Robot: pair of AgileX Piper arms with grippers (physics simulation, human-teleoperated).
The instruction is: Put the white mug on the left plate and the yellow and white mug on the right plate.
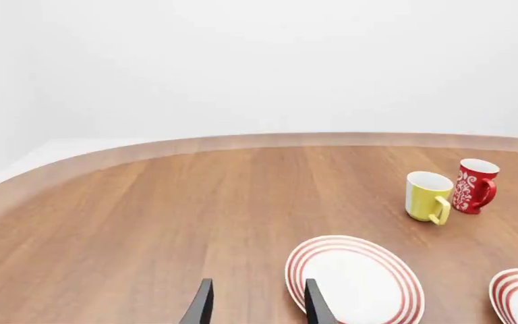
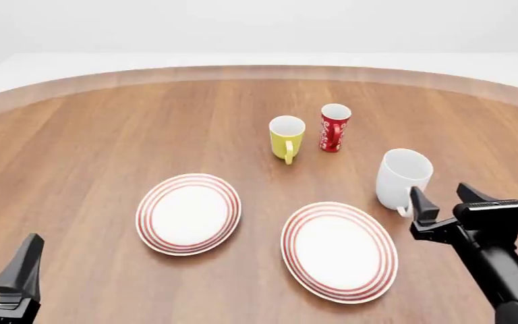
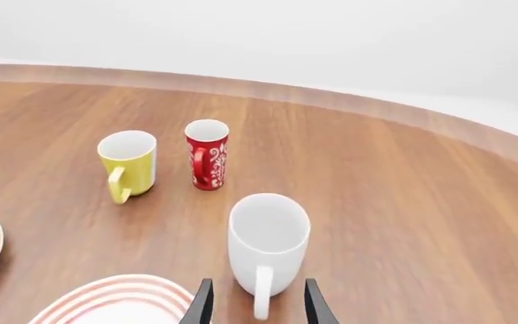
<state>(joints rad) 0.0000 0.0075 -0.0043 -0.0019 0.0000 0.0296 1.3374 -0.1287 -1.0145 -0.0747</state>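
A round wooden table [image 2: 88, 128] is seen from above, with two red-ringed white plates lying side by side near its front edge. The left plate [image 2: 188, 213] is bare, and so is the right plate [image 2: 338, 250]. The white mug [image 2: 401, 179] stands upright on the wood just behind and to the right of the right plate, its handle turned toward the arms. The right gripper [image 2: 442, 202] is held low directly in front of that mug, its fingers spread apart with the handle seen between them in the right wrist view, nothing pinched. Farther back, near the table's middle, the yellow and white mug [image 2: 286, 138] stands upright, with a red cup [image 2: 334, 127] just beside it on its right. The left gripper [image 2: 3, 270] is held at the front left corner, well apart from everything, its fingers spread and empty.
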